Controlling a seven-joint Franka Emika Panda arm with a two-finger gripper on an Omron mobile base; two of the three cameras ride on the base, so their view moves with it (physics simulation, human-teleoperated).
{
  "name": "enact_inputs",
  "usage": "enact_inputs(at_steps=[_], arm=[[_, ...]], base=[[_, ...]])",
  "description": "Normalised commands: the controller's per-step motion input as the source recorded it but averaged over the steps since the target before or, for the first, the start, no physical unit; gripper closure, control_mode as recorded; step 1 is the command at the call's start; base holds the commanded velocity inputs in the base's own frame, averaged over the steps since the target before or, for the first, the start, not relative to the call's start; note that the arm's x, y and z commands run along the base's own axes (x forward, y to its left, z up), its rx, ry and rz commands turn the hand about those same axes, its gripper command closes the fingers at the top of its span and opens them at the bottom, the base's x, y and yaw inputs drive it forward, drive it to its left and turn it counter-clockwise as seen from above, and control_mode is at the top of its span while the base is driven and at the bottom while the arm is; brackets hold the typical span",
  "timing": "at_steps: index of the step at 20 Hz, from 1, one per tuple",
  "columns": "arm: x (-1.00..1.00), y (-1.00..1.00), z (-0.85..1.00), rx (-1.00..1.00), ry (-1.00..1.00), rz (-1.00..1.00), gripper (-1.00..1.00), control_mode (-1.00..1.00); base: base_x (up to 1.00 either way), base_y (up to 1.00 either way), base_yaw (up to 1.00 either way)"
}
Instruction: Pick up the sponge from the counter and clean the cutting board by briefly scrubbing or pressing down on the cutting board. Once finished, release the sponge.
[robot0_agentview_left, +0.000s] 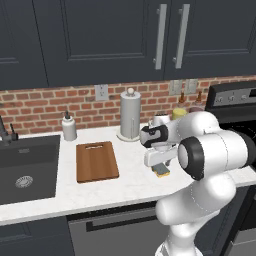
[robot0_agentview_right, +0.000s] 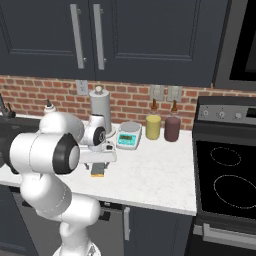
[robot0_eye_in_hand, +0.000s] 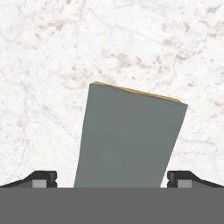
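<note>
a: where do we see the sponge (robot0_eye_in_hand: 129, 138)?

b: it lies flat on the counter (robot0_agentview_left: 125, 185), near the front edge, towards the stove (robot0_agentview_right: 230, 180) end. in the hand view its grey-green top faces us, with a thin yellow line showing along its far edge. it sits a little askew to the hand.

a: and our gripper (robot0_eye_in_hand: 112, 178)?

b: it points straight down over the sponge. the jaws are spread wide, one fingertip (robot0_eye_in_hand: 41, 178) on each side of the block, with a strip of bare counter between each tip and the sponge. we are not grasping anything.

a: are the tips down on the counter yet?

b: we cannot tell. in the left base view the hand (robot0_agentview_left: 161, 159) is low over the sponge, which peeks out beneath it.

a: where is the cutting board (robot0_agentview_left: 96, 161)?

b: flat on the counter between the sink (robot0_agentview_left: 27, 165) and the sponge, well apart from the sponge. its slot handle is at the end nearer the brick wall.

a: what else is along the back edge?

b: a soap bottle (robot0_agentview_left: 69, 126) by the sink's back corner, a paper towel roll (robot0_agentview_left: 130, 115) on its stand, a kitchen scale (robot0_agentview_right: 128, 135), then a yellow jar (robot0_agentview_right: 153, 127) and a dark purple jar (robot0_agentview_right: 172, 129) just beside the stove.
</note>
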Motion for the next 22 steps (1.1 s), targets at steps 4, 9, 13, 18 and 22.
enact_inputs(at_steps=[4,9,13,18,22], arm=[[0.04,0.00,-0.14,0.00,0.00,0.01,-1.00,-1.00],[0.01,0.00,-0.12,0.00,0.00,0.01,-1.00,-1.00],[0.08,0.00,-0.05,0.00,0.00,0.00,-1.00,-1.00],[0.11,0.00,-0.04,0.00,-0.02,0.00,-1.00,-1.00],[0.09,0.00,-0.13,0.00,0.00,0.00,-1.00,-1.00]], base=[[0.00,0.00,0.00],[0.00,0.00,0.00],[0.00,0.00,0.00],[0.00,0.00,0.00],[0.00,0.00,0.00]])
